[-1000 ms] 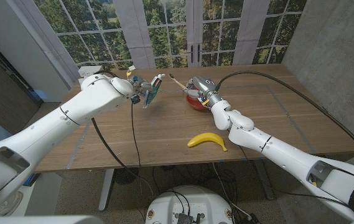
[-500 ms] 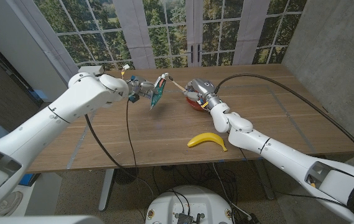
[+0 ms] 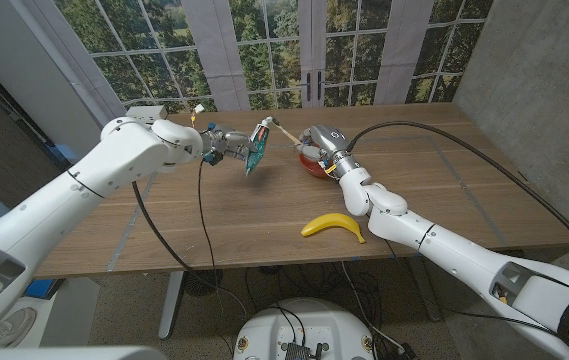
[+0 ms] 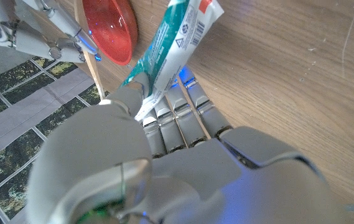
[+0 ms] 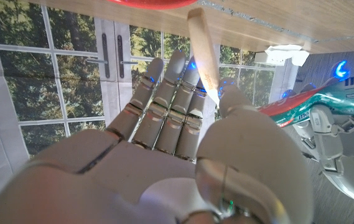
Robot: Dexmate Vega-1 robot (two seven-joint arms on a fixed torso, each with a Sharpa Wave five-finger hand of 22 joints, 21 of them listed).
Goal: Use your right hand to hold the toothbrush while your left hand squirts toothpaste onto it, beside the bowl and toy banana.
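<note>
My left hand [image 3: 224,145] [image 4: 164,155] grips a green and white toothpaste tube [image 3: 256,146] [image 4: 172,42] above the table, its cap end up near the brush. My right hand [image 3: 320,146] [image 5: 164,143] holds a wooden toothbrush [image 3: 286,131] [image 5: 203,55] over the red bowl [image 3: 314,167] [image 4: 108,28], its dark head [image 5: 282,56] pointing at the tube. In the right wrist view the tube [image 5: 301,99] sits just past the brush head. The yellow toy banana [image 3: 332,226] lies on the table in front of the bowl.
The wooden table [image 3: 444,190] has bare room to the right and in front of the left arm. A black cable [image 3: 169,235] hangs from the left arm across the table. Windows stand behind the far edge.
My left hand has carried the tube to the right and a little away from me, bringing it close to the brush head. The right hand with the toothbrush has barely moved.
</note>
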